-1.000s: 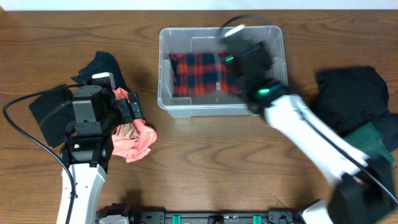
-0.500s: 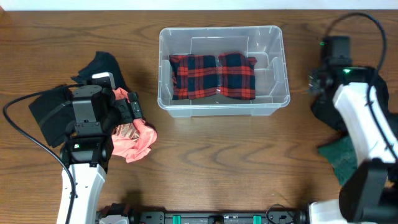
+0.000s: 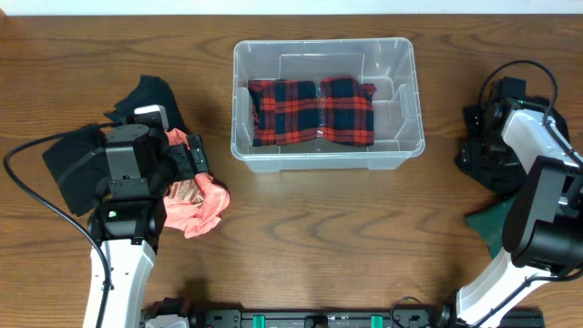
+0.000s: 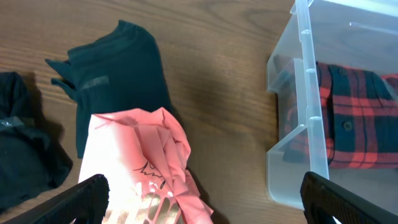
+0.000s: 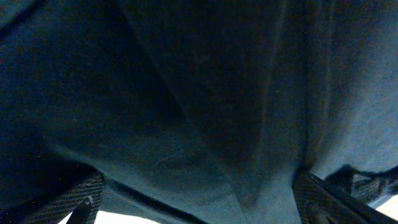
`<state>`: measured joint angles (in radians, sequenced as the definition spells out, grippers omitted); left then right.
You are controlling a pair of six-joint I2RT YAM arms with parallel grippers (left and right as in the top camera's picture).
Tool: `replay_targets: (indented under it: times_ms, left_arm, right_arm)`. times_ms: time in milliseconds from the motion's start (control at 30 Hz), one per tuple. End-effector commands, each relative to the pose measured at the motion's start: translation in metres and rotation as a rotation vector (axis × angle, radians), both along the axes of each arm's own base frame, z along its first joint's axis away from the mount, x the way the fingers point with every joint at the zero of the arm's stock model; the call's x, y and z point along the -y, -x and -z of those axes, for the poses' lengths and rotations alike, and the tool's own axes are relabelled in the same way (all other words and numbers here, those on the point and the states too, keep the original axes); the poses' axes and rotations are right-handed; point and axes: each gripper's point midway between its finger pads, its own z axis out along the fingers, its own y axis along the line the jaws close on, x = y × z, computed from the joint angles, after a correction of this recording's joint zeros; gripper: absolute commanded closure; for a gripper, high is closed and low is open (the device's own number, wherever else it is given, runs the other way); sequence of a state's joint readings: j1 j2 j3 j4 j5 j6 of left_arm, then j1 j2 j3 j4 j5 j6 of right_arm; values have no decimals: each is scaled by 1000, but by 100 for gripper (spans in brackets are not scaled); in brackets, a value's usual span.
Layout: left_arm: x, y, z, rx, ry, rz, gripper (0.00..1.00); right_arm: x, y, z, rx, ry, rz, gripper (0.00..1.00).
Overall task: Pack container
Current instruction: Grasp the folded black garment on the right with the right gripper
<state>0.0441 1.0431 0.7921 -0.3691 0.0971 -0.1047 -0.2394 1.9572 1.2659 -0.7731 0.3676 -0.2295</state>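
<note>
Left arm [image 3: 123, 205]: white lower link, black upper housing, small green light.
Left cable [image 3: 46, 202]: black, looping at the arm's 9 o'clock.
Right arm [image 3: 533, 137]: white shells, black joints.
Right cable [image 3: 521, 63]: black loop at 12 o'clock.
Right fingers [image 5: 74, 199]: black, carbon-weave texture.

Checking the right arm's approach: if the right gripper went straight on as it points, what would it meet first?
The dark garment, which fills the right wrist view beyond the right gripper; it looks close, depth unclear.
</note>
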Motion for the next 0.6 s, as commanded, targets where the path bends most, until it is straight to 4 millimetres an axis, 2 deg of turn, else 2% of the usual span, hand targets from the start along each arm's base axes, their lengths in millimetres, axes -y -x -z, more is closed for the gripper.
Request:
replay_targets:
  times_ms: [0,100,167,233,267,333,367,500,567]
  left_arm:
    - [-3,-5,-11,30,-12,-11,2]
    - [-3,-5,-11,30,-12,-11,2]
    - [-3,-5,-11,30,-12,-11,2]
    - [-3,-5,-11,30,-12,-11,2]
    - [-3,-5,-11,30,-12,-11,2]
    - [-3,-5,-11,30,-12,-11,2]
    - [-3,-5,-11,30,-12,-11,2]
    - [-3,-5,-11,29,-12,-11,2]
    - [-3,-5,-11,30,-12,-11,2]
  right_arm:
    - [-1,7,38,-85,-22,-30,2]
    - [8,8,49,-107,24,-22,2]
    - [18,6,51,-104,86,-8,9]
    - [27,0,49,-80,133,5,22]
    - [28,-4,48,-60,141,7,32]
    - [30,-10,47,-32,146,9,57]
    - [30,-11,47,-25,147,13,63]
    - [30,-15,47,19,150,73,69]
    - [30,-16,47,32,146,88,81]
